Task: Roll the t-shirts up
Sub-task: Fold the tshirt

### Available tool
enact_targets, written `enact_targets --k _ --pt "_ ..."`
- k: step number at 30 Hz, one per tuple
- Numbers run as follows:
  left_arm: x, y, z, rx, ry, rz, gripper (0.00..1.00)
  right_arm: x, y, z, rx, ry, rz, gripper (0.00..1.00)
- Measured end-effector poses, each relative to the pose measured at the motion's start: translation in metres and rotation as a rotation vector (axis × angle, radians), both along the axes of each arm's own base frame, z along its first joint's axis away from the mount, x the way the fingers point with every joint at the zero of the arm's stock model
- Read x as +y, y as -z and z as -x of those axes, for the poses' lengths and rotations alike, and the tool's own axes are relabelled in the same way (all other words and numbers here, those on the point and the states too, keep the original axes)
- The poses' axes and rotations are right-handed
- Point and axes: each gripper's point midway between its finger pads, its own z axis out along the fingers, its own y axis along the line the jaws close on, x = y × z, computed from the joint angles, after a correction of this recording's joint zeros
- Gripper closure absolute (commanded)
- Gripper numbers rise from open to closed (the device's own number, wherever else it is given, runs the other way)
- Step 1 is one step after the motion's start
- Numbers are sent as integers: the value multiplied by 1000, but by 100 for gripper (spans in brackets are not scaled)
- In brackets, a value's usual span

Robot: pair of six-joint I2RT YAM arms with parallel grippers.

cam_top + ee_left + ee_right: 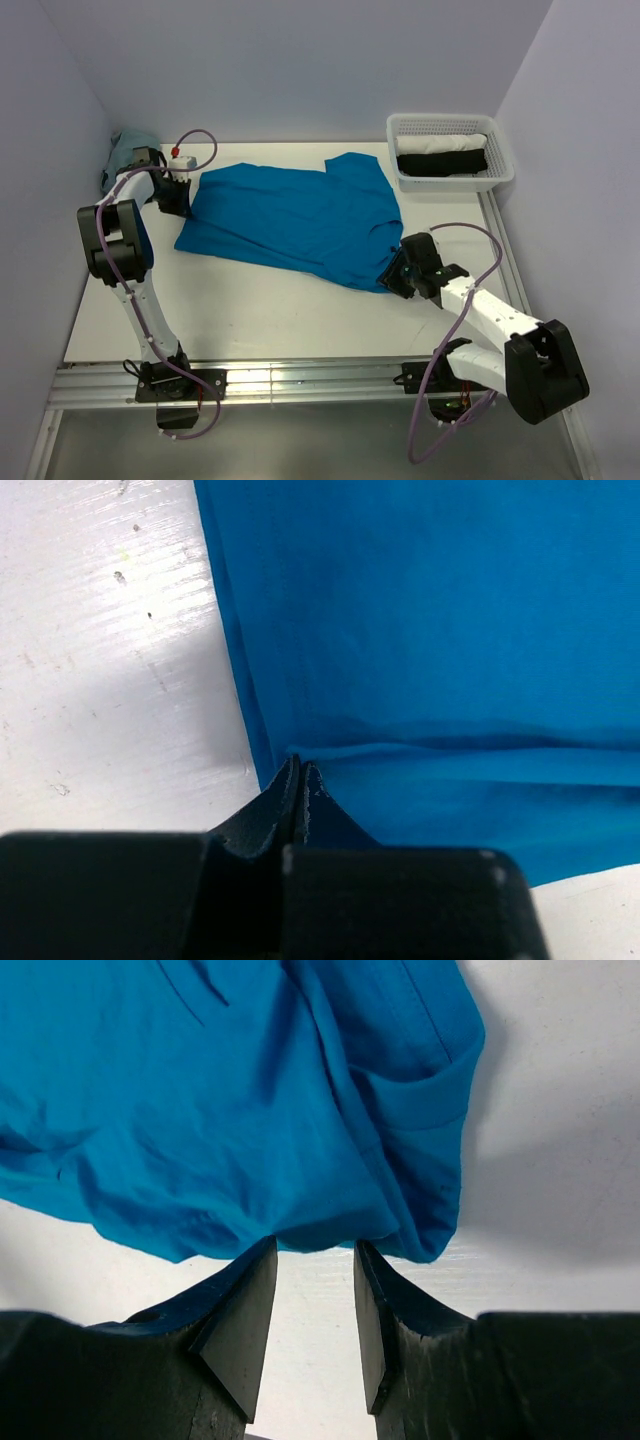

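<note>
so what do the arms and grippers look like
The left arm and right arm are white links with chunky black joint housings, and a looping mauve cable runs along each. The left gripper and right gripper have matte black, wedge-shaped fingers tapering to thin tips.

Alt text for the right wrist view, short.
A bright blue t-shirt lies rumpled on the white table, filling the upper frame. Its near hem reaches the tips of the open right pincer, whose two black fingers show bare table between them.
</note>
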Motion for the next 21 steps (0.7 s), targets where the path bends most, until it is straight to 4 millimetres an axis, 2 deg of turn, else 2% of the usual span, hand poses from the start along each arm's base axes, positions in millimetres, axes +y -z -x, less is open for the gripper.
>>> enact_targets --k 4,7,10,11,12,16,21 --pt "-1 0 0 1 3 0 100 0 1 -1 1 9 0 56" --pt "-2 -2 -1 -1 6 -1 100 -1 1 -3 -4 13 2 65" --pt "-3 -3 -2 -5 10 -2 100 -1 1 -3 -4 17 5 78" --pt "-3 -3 -2 -5 11 -3 100 -1 2 -4 -4 18 5 93" --pt "-3 -3 -2 -6 11 -3 100 -2 3 -4 -3 15 9 97" --pt "-3 -3 -2 -4 13 -4 100 -3 2 -5 1 25 11 100" --pt "-2 -3 -2 -4 13 -7 100 -7 -16 -20 -42 48 15 100"
